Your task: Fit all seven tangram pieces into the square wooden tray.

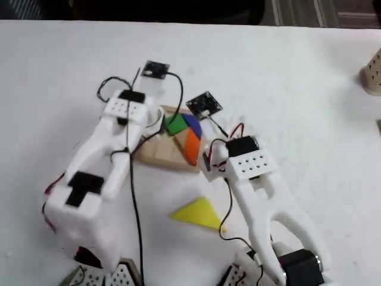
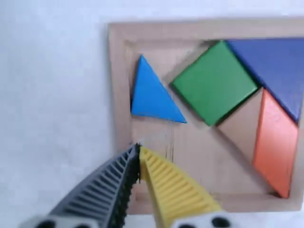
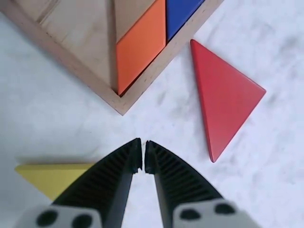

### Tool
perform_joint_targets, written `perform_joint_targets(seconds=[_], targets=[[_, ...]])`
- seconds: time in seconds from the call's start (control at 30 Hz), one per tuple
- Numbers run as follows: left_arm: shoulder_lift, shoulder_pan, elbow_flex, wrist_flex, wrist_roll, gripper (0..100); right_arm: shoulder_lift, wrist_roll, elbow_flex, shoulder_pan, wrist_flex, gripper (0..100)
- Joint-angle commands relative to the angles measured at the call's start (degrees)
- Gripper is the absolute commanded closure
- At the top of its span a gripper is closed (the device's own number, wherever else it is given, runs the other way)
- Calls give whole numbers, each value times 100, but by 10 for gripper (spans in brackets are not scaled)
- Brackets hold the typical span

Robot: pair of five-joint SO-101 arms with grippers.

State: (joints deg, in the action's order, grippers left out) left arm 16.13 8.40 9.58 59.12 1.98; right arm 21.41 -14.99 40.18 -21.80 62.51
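Observation:
The square wooden tray (image 2: 118, 85) holds a light blue triangle (image 2: 151, 95), a green square (image 2: 214, 81), a dark blue triangle (image 2: 275, 66) and an orange parallelogram (image 2: 274, 142). My left gripper (image 2: 139, 151) is shut with nothing in it, its tips over the tray floor just beside the light blue triangle. My right gripper (image 3: 143, 153) is shut and holds nothing, hovering over the table off the tray's corner (image 3: 121, 102). A red triangle (image 3: 223, 95) lies on the table next to that corner. A yellow triangle (image 3: 52, 178) lies behind the right gripper, also seen as the yellow triangle (image 1: 196, 213) in the high view.
In the high view the tray (image 1: 161, 152) sits between the two white arms, with cables trailing across the table. A perforated tan object (image 1: 372, 74) stands at the far right edge. White table stretches open beyond the tray.

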Motion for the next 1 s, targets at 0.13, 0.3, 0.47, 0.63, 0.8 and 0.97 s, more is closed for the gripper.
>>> perform_joint_targets(seconds=[0.13,0.3,0.47,0.63,0.8,0.97], targets=[[-787,-66,466,-1363,747,976,215,0,-35,-31,-110,981],[110,-57,-396,-1336,774,976,215,0,-35,-31,-110,981],[1121,31,-1477,-774,774,976,215,0,-35,-31,-110,981],[1640,163,-2171,149,756,978,215,0,-35,-31,-110,981],[1754,145,-2092,642,756,978,215,0,-35,-31,-110,981],[1613,154,-1758,712,756,979,215,0,-35,-31,-101,981]])
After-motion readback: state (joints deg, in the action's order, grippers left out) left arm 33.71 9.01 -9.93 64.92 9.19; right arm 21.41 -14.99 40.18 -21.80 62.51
